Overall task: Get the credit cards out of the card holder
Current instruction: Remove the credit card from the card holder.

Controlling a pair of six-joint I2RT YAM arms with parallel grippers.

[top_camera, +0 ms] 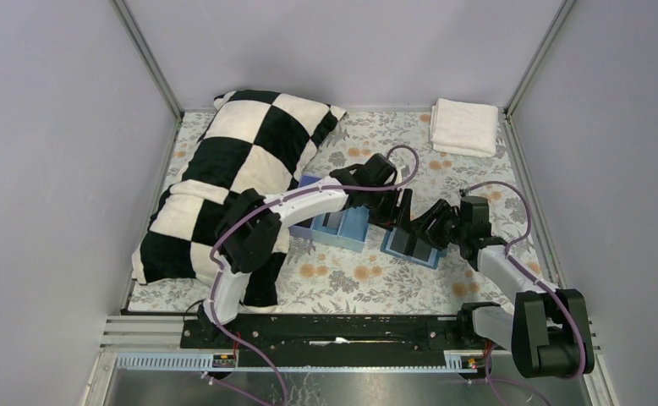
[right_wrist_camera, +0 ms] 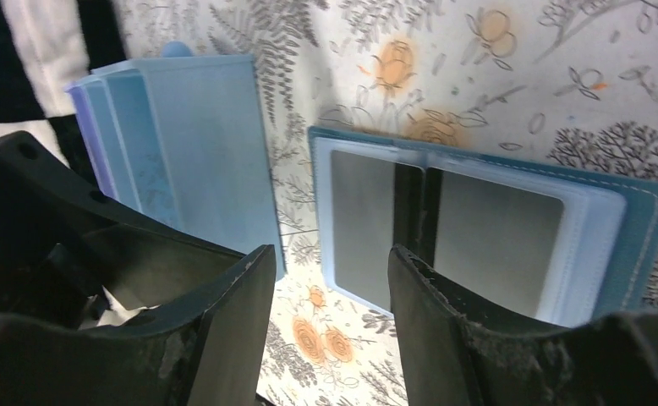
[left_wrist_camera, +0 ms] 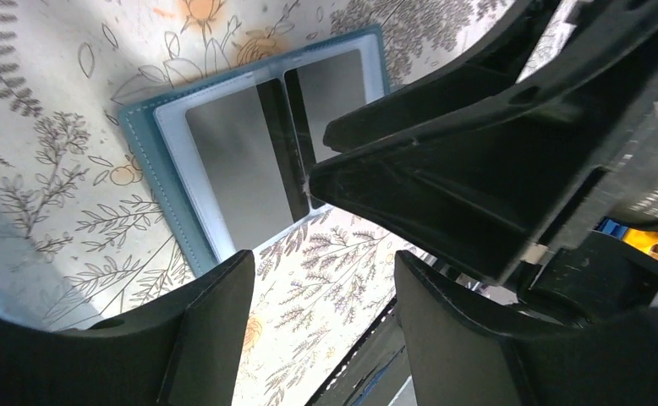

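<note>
The blue card holder [top_camera: 391, 246] lies open on the floral cloth, right of the tray. Two dark grey credit cards sit in its clear pockets, one each side of the fold [right_wrist_camera: 364, 216] [right_wrist_camera: 499, 241]. The holder also shows in the left wrist view [left_wrist_camera: 161, 173] with both cards [left_wrist_camera: 237, 161] [left_wrist_camera: 334, 85]. My right gripper [right_wrist_camera: 332, 275] is open and empty, low at the holder's near edge, one finger over the fold, the other over bare cloth. My left gripper [left_wrist_camera: 319, 279] is open and empty well above the cloth beside the holder. The right gripper's fingers [left_wrist_camera: 478, 169] cross the left wrist view.
A three-compartment blue and lavender tray [top_camera: 342, 227] stands left of the holder, close to both grippers; it also shows in the right wrist view [right_wrist_camera: 199, 161]. A black-and-white checked pillow [top_camera: 233, 169] fills the left side. A folded white towel [top_camera: 463, 127] lies at the back right.
</note>
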